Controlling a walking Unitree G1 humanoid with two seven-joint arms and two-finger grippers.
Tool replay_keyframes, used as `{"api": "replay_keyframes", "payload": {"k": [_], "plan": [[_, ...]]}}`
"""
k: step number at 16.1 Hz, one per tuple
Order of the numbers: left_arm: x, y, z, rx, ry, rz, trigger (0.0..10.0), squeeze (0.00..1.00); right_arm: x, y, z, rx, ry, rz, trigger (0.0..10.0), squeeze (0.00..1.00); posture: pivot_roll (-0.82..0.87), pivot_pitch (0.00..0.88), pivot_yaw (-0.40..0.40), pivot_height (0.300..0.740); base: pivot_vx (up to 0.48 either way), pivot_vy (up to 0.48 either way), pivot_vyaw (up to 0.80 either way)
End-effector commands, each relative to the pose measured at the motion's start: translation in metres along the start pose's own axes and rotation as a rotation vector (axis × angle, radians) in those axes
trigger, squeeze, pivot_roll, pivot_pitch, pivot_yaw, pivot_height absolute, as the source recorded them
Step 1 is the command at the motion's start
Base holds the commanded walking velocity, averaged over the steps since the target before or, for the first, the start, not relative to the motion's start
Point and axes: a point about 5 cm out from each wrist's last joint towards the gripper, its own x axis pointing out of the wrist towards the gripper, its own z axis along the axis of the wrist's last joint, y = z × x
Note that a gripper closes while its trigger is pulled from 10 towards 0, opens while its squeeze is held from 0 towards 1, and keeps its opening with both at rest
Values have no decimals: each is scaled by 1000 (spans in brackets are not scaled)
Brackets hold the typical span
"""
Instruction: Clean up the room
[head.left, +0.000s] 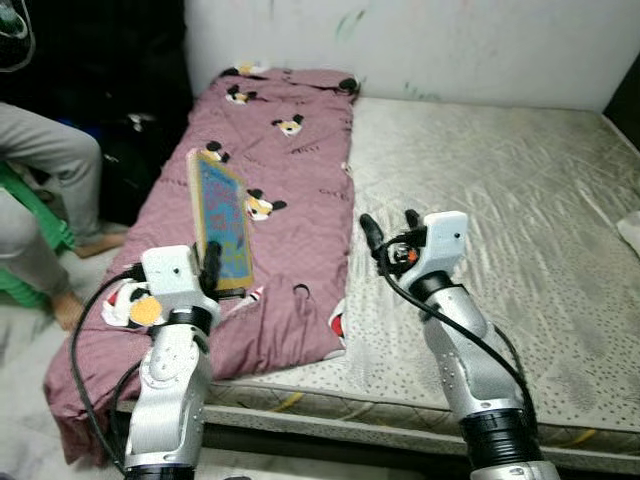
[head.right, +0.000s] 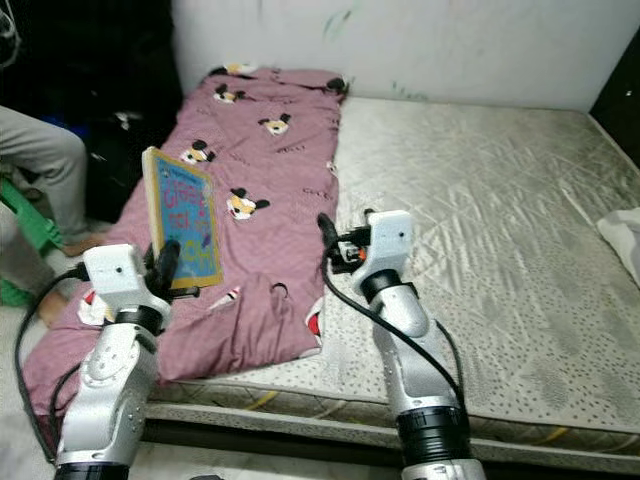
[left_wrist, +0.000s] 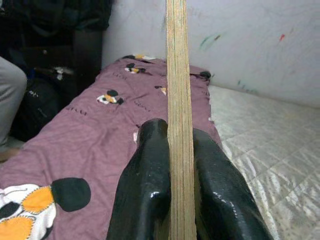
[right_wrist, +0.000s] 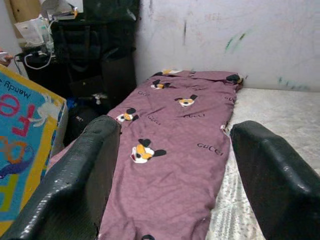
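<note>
My left gripper (head.left: 210, 262) is shut on a thin board book (head.left: 220, 220) with a blue, colourful cover, held upright above the mauve cartoon-print blanket (head.left: 280, 160). In the left wrist view the book's edge (left_wrist: 176, 100) stands clamped between both black fingers (left_wrist: 145, 190). The book's cover (right_wrist: 22, 150) also appears in the right wrist view. My right gripper (head.left: 388, 228) is open and holds nothing, raised over the mattress (head.left: 500, 200) near the blanket's edge. The blanket lies spread along the left side of the mattress.
A person's grey-trousered legs (head.left: 45, 170) and bare feet are at the left, beside a green seat. Dark bags (head.left: 130, 130) stand against the wall by the bed's head. A white cloth (head.left: 630, 232) lies at the right edge of the mattress.
</note>
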Motion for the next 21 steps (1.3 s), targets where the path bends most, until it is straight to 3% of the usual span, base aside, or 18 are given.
{"api": "replay_keyframes", "payload": {"k": [1, 7, 21], "plan": [[3, -3, 9, 11, -46, -13, 10000, 0, 2, -1, 1, 0, -7, -1, 10000, 0, 48, 29, -25, 740, 0, 0, 0], [4, -2, 8, 8, -48, -8, 10000, 0, 3, 0, 1, 4, -4, 13, 10000, 0, 45, 29, -28, 740, 0, 0, 0], [5, -3, 7, -2, -43, -5, 10000, 0, 2, -1, 0, 2, -2, 15, 10000, 0, 40, 37, -20, 740, 0, -380, 0]]}}
